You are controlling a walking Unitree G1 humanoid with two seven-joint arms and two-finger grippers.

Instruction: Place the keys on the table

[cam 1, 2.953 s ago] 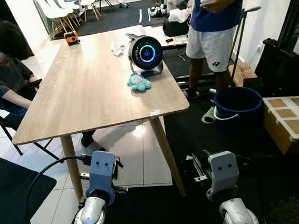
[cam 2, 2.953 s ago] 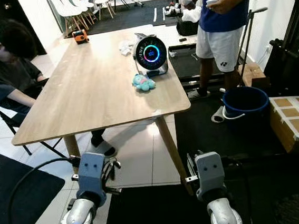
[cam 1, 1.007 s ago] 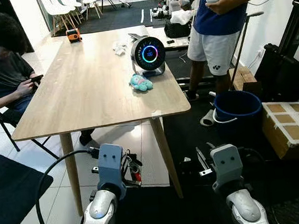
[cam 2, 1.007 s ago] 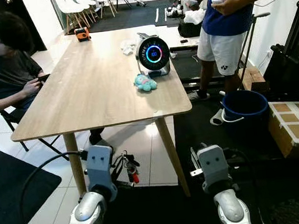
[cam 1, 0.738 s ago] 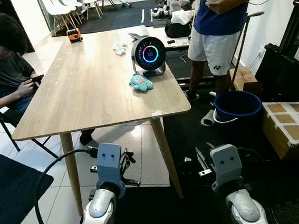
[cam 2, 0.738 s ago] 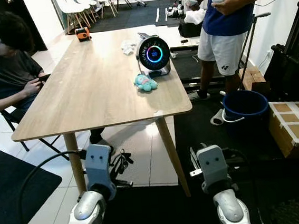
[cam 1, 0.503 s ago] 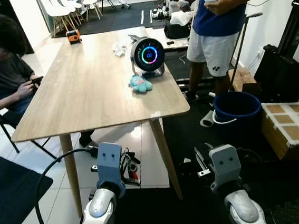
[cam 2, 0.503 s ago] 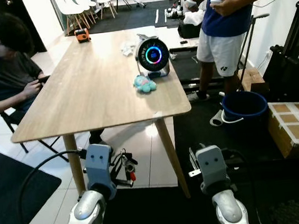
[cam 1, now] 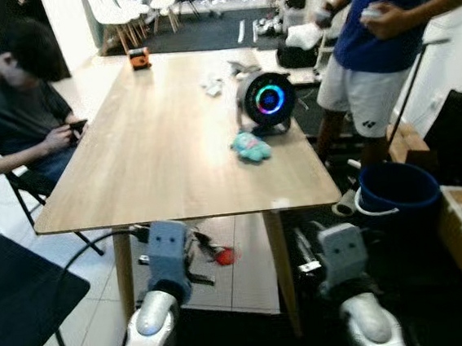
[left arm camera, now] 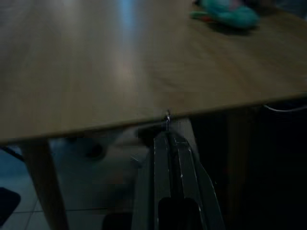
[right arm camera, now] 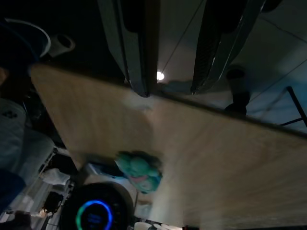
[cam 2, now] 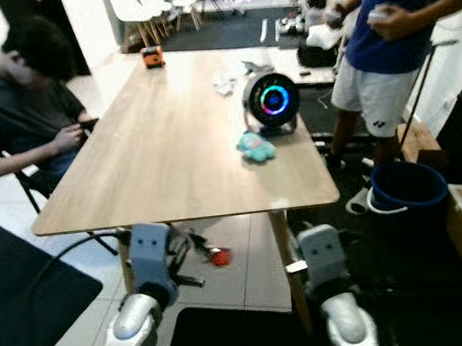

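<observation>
The keys [cam 1: 223,255], a dark bunch with a red tag, hang from my left gripper [cam 1: 199,254], which is shut on them. It sits low, below the front edge of the long wooden table [cam 1: 163,147], near the left front leg. In the left wrist view the fingers [left arm camera: 169,148] are pressed together, with a small metal ring at their tip just under the table edge [left arm camera: 120,122]. My right gripper [cam 1: 303,256] is low beside the right front leg. Its fingers [right arm camera: 139,43] stand apart with nothing between them.
On the table stand a round glowing device [cam 1: 267,102], a teal plush toy [cam 1: 251,146], white scraps and an orange item [cam 1: 139,58]. A person sits at the left side [cam 1: 20,103]. Another stands at the right [cam 1: 382,44] near a blue bucket [cam 1: 397,194].
The whole view has shifted and blurred, so the camera moved; the table now looms nearer. The keys still hang from my left gripper.
</observation>
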